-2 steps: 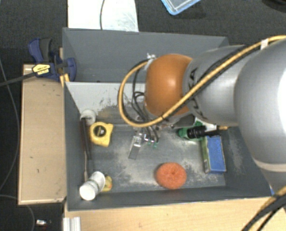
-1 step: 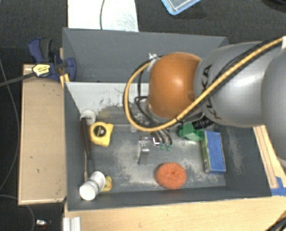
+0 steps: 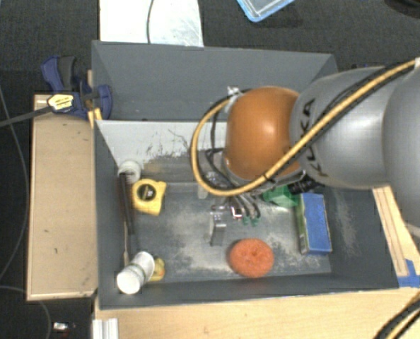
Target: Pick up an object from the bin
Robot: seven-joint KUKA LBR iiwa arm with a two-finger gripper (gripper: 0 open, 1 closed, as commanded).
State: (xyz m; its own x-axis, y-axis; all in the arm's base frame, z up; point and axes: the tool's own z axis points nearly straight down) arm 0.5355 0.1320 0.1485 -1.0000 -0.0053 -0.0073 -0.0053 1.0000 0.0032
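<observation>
Where the grey arm (image 3: 365, 136) comes in from the view's right, its orange wrist cover (image 3: 261, 131) sits above the middle of the grey metal bin (image 3: 196, 83), with a yellow cable (image 3: 208, 179) looped round the cover. Below the cover the claw (image 3: 216, 232) points down at a bare, scuffed patch of the bin floor. Whether it is released or clenched cannot be told from this angle.

The nearest thing to the claw is a round orange-red disc (image 3: 251, 257) with a rough, spongy look. It lies flat on the floor just beside the claw, toward the view's lower right, and apart from it. Further to the view's right of the claw a blue rectangular block with a green edge (image 3: 315, 222) lies lengthwise near the bin's right wall. A small green thing (image 3: 281, 195) shows between that block and the wrist, partly hidden by the robot.

To the view's left of the claw, well apart from it, a yellow tape measure (image 3: 148, 195) lies on the floor. Beyond it a thin dark rod (image 3: 125, 221) runs along the left wall. A white bottle (image 3: 135, 275) lies on its side in the near left corner, at the rod's lower end.
</observation>
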